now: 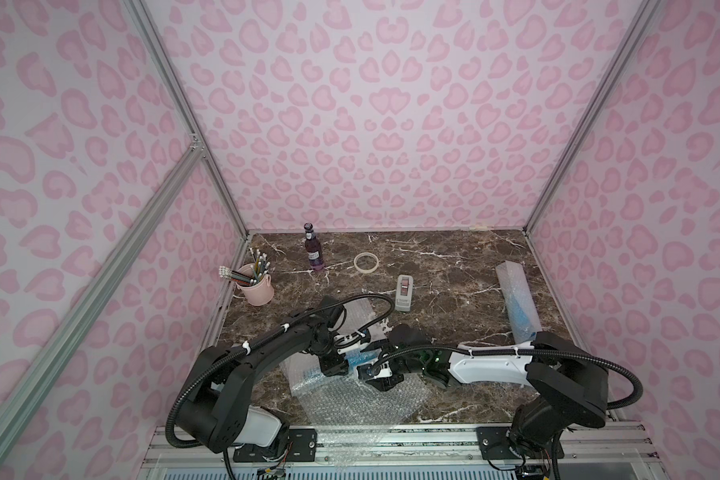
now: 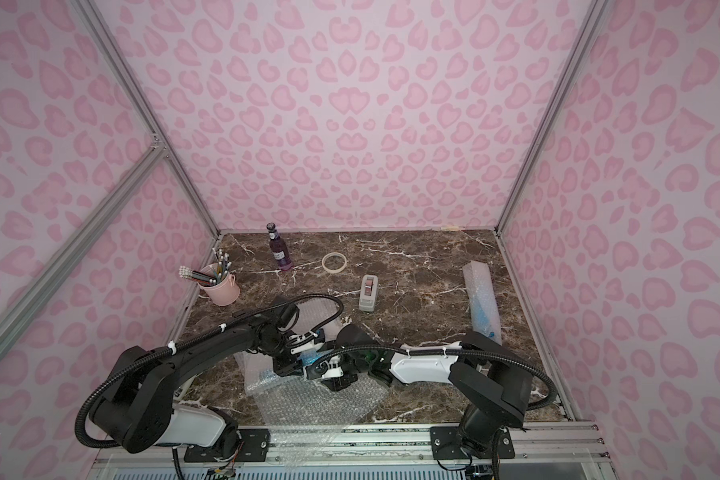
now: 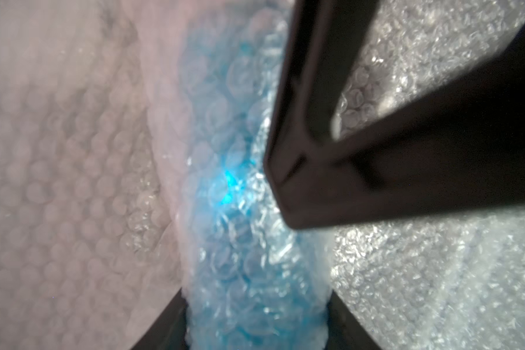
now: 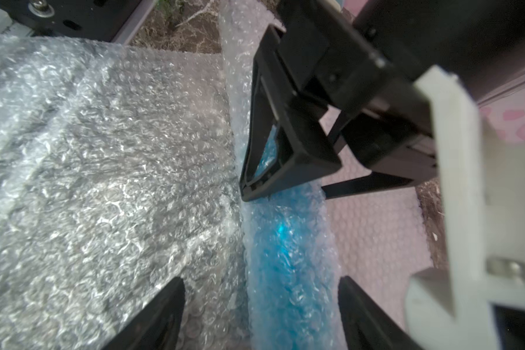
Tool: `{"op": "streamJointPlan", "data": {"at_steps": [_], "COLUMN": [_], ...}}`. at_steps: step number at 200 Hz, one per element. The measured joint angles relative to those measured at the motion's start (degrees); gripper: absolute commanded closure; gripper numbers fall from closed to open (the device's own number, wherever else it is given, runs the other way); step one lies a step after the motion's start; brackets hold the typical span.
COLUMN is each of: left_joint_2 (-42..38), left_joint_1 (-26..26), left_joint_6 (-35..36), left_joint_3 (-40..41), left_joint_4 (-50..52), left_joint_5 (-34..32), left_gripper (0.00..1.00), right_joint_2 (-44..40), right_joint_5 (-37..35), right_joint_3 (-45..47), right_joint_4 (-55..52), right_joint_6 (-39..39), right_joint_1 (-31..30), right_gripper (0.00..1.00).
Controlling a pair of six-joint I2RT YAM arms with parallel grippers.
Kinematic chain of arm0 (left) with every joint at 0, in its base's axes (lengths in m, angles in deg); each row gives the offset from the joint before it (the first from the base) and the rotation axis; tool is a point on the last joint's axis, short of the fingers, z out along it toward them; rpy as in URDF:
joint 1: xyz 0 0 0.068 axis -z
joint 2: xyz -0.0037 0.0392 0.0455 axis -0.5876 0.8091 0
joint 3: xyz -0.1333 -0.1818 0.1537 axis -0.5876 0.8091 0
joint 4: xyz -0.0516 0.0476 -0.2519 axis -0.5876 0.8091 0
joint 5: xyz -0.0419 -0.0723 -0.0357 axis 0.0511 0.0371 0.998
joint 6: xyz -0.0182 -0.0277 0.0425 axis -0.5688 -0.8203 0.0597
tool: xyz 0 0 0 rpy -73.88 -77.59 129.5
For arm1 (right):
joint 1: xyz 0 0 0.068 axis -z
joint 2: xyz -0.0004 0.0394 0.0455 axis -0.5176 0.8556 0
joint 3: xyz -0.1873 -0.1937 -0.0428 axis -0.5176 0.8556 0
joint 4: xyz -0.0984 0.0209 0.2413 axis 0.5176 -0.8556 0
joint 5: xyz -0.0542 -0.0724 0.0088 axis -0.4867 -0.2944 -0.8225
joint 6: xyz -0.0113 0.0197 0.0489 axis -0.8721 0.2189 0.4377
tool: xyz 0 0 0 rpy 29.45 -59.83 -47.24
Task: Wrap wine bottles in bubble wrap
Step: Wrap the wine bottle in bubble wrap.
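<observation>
A bright blue wine bottle (image 1: pixel 356 358) (image 4: pixel 288 257) lies rolled in bubble wrap (image 1: pixel 350 399) (image 4: pixel 103 151) near the table's front. My left gripper (image 1: pixel 344 360) (image 3: pixel 256 303) is shut on this wrapped bottle (image 3: pixel 249 242), with a jaw pressed against each side. My right gripper (image 1: pixel 368 372) (image 4: pixel 261 291) faces it, open, its jaws straddling the roll with a gap on one side. A second blue bottle (image 1: pixel 516 299) lies fully wrapped at the right. The dark purple bottle (image 1: pixel 314 249) (image 2: pixel 279 249) stands bare at the back left.
A pale tape roll (image 1: pixel 366 262) and a grey tape dispenser (image 1: pixel 404 293) lie mid-table. A pink cup of pencils (image 1: pixel 256 284) stands at the left edge. The loose sheet hangs over the front metal rail (image 1: pixel 391 440).
</observation>
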Motion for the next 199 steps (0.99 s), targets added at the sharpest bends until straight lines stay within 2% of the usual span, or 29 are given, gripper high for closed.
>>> {"op": "streamJointPlan", "data": {"at_steps": [37,84,110,161,199], "left_joint_2": [-1.8,-3.6,-5.0,-11.6,-18.7], "left_joint_1": [-0.2,-0.2,-0.1,-1.0,-4.9], "left_joint_6": [-0.5,0.2,1.1,1.1,0.5], "left_joint_3": [0.0,-1.2,-2.1,-4.5,-5.8], "left_joint_4": [0.0,0.8,3.4,12.2,16.4], "left_joint_5": [-0.7,1.0,-0.2,-1.1,-5.1], "left_gripper": [0.39,0.22,0.17,0.12,0.11], "right_joint_2": [3.2,5.5,6.0,8.2,10.9], "right_joint_5": [-2.7,-6.1,-5.0,-6.1,-4.7], "right_joint_3": [-0.9,-1.6,-1.8,-4.6,-8.2], "right_joint_4": [1.7,4.1,5.3,4.5,1.4], "right_joint_6": [-2.7,-4.5,-5.8,-5.0,-4.9], "right_joint_1": [-0.1,-0.2,-0.3,0.6,1.5], "right_gripper": [0.20,0.22,0.22,0.23,0.23]}}
